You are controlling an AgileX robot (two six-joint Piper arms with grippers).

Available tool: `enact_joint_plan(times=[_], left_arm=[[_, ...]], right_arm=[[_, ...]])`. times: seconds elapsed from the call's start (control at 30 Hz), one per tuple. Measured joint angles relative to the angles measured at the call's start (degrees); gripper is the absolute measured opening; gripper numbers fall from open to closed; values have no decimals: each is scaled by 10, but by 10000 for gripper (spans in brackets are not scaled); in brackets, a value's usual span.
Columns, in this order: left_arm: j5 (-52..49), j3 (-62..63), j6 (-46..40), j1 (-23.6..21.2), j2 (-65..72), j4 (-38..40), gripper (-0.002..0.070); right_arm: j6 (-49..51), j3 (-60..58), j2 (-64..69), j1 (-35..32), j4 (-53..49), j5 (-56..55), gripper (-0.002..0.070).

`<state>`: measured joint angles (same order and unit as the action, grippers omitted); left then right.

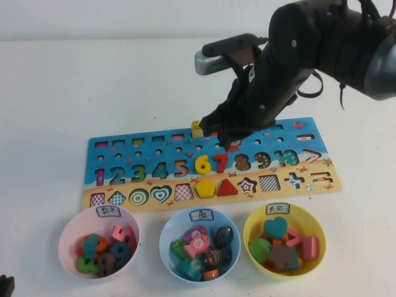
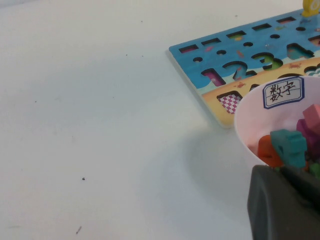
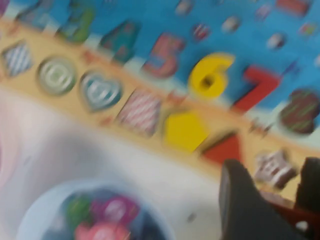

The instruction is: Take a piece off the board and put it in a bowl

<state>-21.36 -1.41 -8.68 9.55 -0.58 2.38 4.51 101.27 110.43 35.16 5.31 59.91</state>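
My right gripper (image 1: 232, 142) hangs over the middle of the board (image 1: 124, 154), above the red 7 and the empty slot beside it. It is shut on the piece (image 1: 233, 147), a small red block. The right wrist view shows the piece (image 3: 296, 219), red with a pale dot, between the two dark fingers (image 3: 245, 205), above the board's sandy strip (image 3: 150, 150). The light blue bowl (image 1: 167, 238) sits in front of the board, in the middle, holding several pieces; it also shows in the right wrist view (image 3: 30, 220). My left gripper (image 1: 5, 286) is parked at the near left corner.
A pink bowl (image 1: 67, 238) stands at the front left and a yellow bowl (image 1: 250, 226) at the front right, both with pieces. A small yellow block (image 1: 197, 129) stands on the board's far edge. The left wrist view shows the pink bowl (image 2: 250, 125) and the board's corner (image 2: 190, 55).
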Motion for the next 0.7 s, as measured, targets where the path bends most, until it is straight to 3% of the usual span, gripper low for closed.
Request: enact_joint_plan(times=[0.37, 0.7], left_arm=[[0, 0, 0, 0, 0, 0, -5], [0, 0, 0, 0, 0, 0, -5]], right_arm=[[0, -96, -62, 94, 37, 74, 208], [0, -97, -10, 124, 49, 87, 208]])
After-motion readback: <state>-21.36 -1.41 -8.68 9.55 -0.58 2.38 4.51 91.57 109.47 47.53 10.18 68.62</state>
